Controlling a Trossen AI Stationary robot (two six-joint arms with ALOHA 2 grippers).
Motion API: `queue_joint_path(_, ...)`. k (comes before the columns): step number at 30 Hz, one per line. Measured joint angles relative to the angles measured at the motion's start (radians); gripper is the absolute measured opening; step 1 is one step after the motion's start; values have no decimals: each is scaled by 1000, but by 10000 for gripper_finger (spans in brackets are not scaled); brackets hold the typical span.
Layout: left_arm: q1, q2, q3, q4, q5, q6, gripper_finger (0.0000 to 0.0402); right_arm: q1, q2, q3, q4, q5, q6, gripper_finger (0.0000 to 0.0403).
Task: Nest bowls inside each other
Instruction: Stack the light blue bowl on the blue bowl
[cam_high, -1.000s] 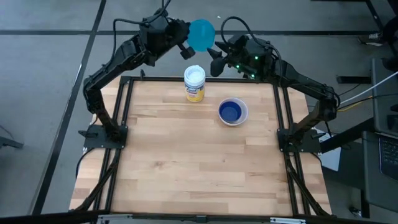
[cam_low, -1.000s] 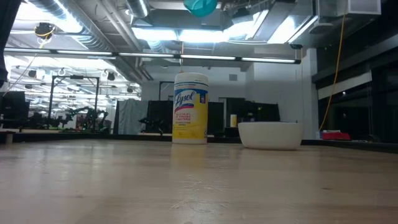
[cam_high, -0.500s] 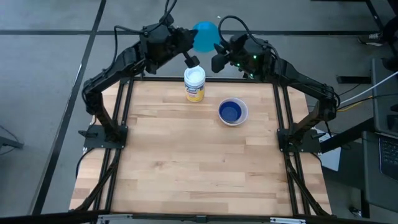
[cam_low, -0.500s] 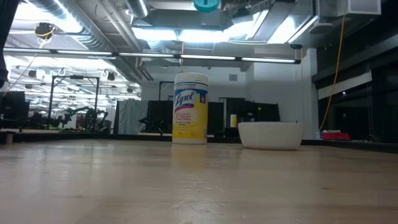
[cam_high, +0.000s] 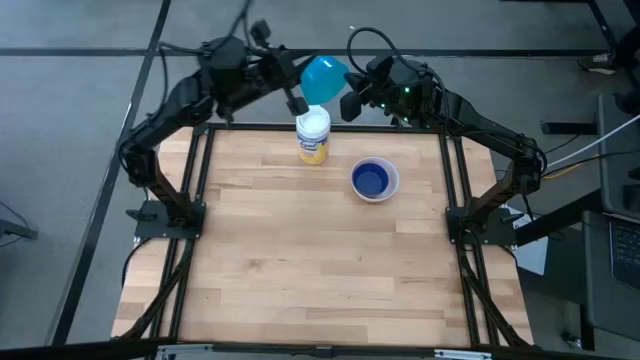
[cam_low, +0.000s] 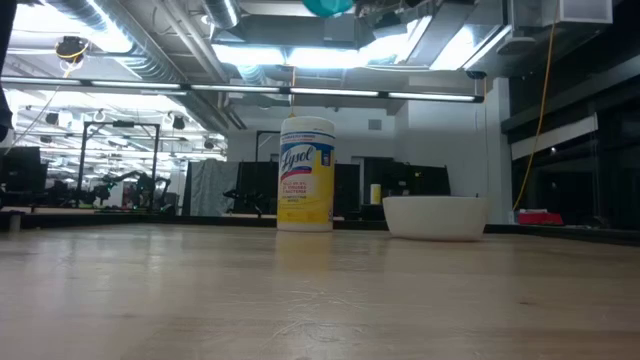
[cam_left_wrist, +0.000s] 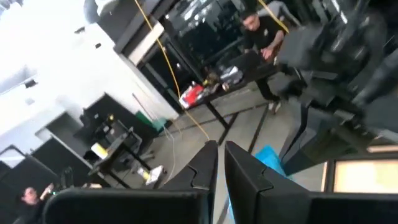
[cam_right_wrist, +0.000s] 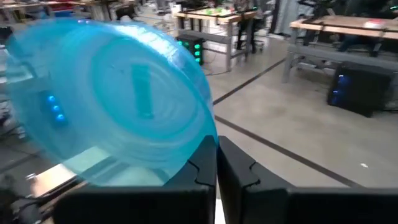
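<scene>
The teal bowl (cam_high: 322, 78) hangs in the air above the table's far edge, with my right gripper (cam_high: 349, 97) shut on it. It fills the right wrist view (cam_right_wrist: 112, 99) and peeks in at the top of the low view (cam_low: 328, 6). My left gripper (cam_high: 297, 103) stands just left of the bowl, clear of it. Its fingers (cam_left_wrist: 205, 171) are open by a narrow gap with nothing between them. A dark blue bowl (cam_high: 371, 180) sits inside the white bowl (cam_high: 390, 183), which rests on its base on the table. My right gripper pinches the teal bowl's rim (cam_right_wrist: 205, 140) between its two fingers. The fingers come about level from the table's right side. The bowl stands on edge beyond the fingertips, tilted and lifted clear of everything.
A yellow-labelled container with a white lid (cam_high: 313, 133) stands upright at the far middle of the table, below the two grippers and left of the white bowl (cam_low: 435, 217). The wooden tabletop (cam_high: 300, 260) stretches toward the near edge.
The teal bowl has passed from my left gripper to my right. My right gripper has closed on its rim. My left gripper has let go and drawn back toward the table's left. The bowl has stayed high above the far edge.
</scene>
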Motion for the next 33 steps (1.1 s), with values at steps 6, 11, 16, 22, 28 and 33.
queue_joint_path(6, -54, -53, 0, 28, -110, 81, 47, -10, -6, 0, -66, -24, 13, 1)
queue_joint_path(11, -93, -121, -1, 45, -216, 79, 59, -13, -18, 0, -362, -82, 80, 1)
queue_joint_path(16, -115, -192, 0, 44, -219, -4, 63, -42, -19, -12, -654, -167, 97, 1)
queue_joint_path(22, -169, -262, 0, -10, -225, -95, 63, -98, -22, -161, -724, -335, 80, 0)
queue_joint_path(28, -230, -307, 0, -150, -291, -180, 63, -181, -22, -383, -618, -457, 59, 0)
queue_joint_path(33, -285, -333, 0, -247, -359, -242, 62, -233, -22, -529, -544, -539, 59, 0)
